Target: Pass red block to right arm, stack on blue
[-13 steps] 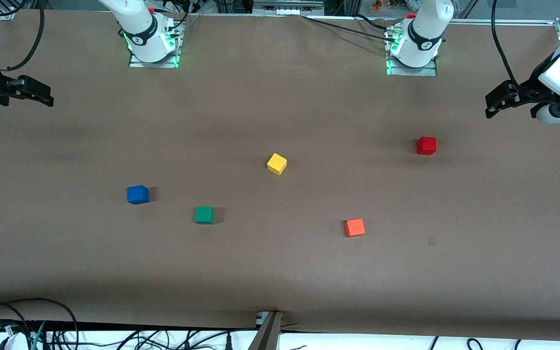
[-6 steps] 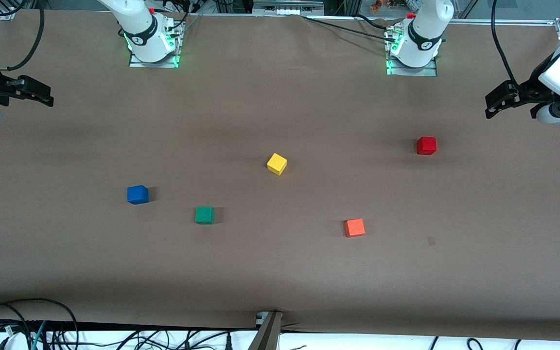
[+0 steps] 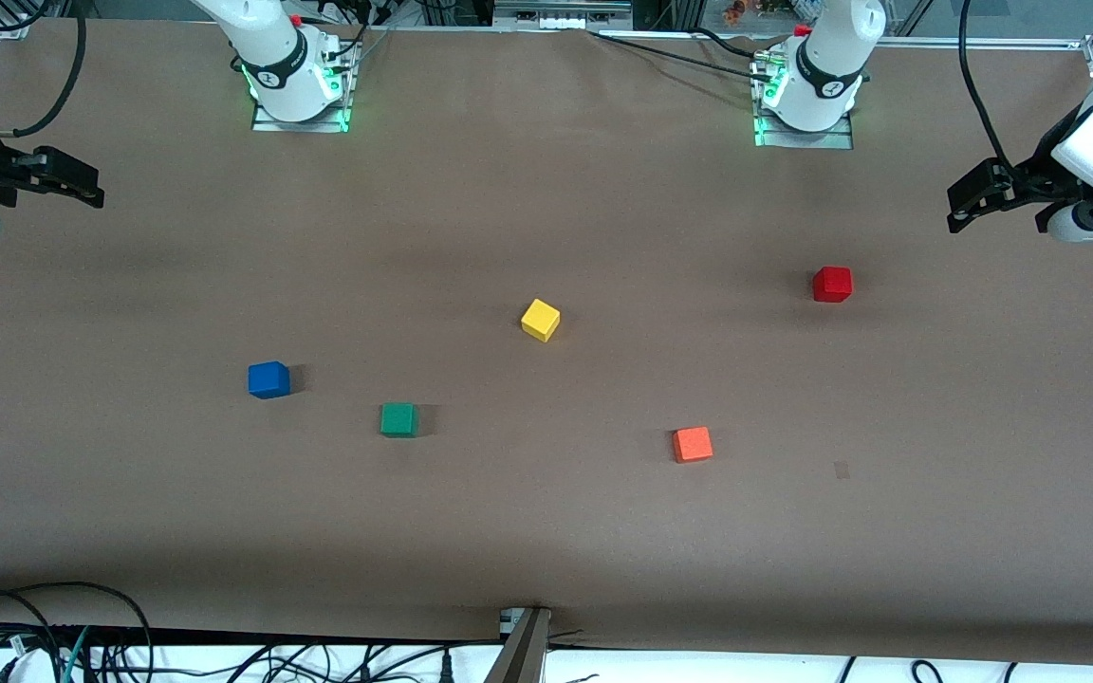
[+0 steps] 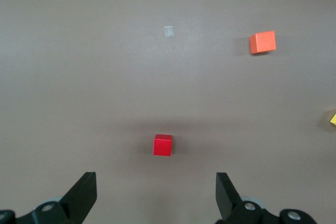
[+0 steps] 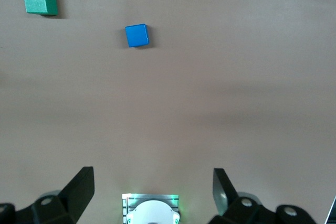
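**Nothing has moved; both arms wait**

Compared with a second ago, every cube lies unchanged. The red block point(image 3: 832, 284) sits toward the left arm's end of the table, the blue cube point(image 3: 268, 379) toward the right arm's. Left gripper point(image 3: 962, 204) and right gripper point(image 3: 82, 186) wait at the table's ends, jaws wide, empty.
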